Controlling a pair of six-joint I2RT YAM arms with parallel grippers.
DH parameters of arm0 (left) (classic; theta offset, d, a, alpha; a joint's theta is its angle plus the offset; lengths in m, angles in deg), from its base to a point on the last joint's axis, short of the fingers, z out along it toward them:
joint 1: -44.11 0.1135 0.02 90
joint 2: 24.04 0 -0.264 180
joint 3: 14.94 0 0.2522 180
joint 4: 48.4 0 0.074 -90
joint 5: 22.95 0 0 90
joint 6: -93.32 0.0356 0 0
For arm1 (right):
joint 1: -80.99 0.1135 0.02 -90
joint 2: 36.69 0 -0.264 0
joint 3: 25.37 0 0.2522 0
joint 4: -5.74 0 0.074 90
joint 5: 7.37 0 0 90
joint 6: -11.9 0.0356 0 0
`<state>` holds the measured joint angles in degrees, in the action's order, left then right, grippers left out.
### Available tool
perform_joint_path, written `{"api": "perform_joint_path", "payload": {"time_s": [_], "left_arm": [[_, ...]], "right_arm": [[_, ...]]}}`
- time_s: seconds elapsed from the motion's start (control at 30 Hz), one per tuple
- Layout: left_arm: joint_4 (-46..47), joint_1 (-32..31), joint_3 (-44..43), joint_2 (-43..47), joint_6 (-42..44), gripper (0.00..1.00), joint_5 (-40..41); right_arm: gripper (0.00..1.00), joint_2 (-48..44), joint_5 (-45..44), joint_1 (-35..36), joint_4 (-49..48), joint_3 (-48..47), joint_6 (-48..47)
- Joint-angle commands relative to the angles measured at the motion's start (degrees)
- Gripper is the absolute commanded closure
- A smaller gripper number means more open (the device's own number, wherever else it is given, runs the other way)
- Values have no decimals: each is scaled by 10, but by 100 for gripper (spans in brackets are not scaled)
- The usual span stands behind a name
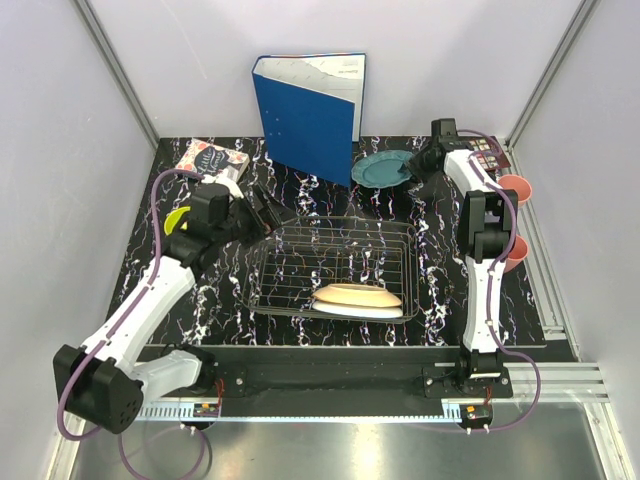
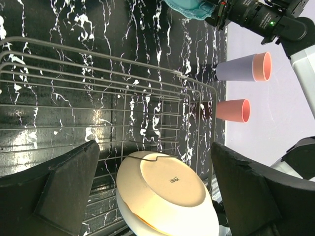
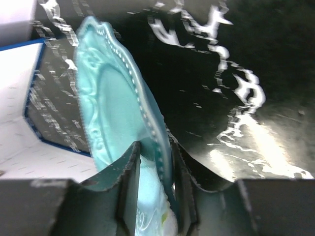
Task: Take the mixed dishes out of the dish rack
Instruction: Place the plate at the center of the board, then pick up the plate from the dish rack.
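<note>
Right claw (image 3: pixel 153 152) straddles rim of teal plate (image 3: pixel 113 113), 1 fingertip each side; can't tell if pinching. Plate: glossy plastic, scalloped beaded edge, at 1 o'clock on black, white-veined counter (image 1: pixel 440 290). Left claw (image 2: pixel 155 157) spread wide, empty, over 9 o'clock end of dish rack (image 1: pixel 300 262) – thin grey wire grid, rect., mid-counter. In rack's 5 o'clock corner, 2 plates on edge: cream plate (image 1: pixel 355 294) beside white plate (image 1: pixel 375 312). 2 cups upright at 3 o'clock: pink cup (image 2: pixel 234 109), lavender cup (image 2: pixel 236 69) w/ pink mouth. 1 yellow-green bowl (image 1: pixel 177 218) at 9.
</note>
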<state>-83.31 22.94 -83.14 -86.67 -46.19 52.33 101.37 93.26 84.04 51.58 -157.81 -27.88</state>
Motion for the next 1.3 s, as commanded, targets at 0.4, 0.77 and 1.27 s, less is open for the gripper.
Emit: {"api": "perform_joint_path", "payload": {"time_s": [0.4, 0.77, 1.27], "left_arm": [[19, -3, -16, -26, -4, 1, -35], [16, -3, -30, -45, 2, 1, -43], [-48, -88, -136, -37, 260, 1, 100]], "right_arm": [[36, -60, -26, -4, 66, 19, -1], [28, -125, -67, 1, 114, 20, -12], [29, -452, -76, 149, -34, 132, -79]]}}
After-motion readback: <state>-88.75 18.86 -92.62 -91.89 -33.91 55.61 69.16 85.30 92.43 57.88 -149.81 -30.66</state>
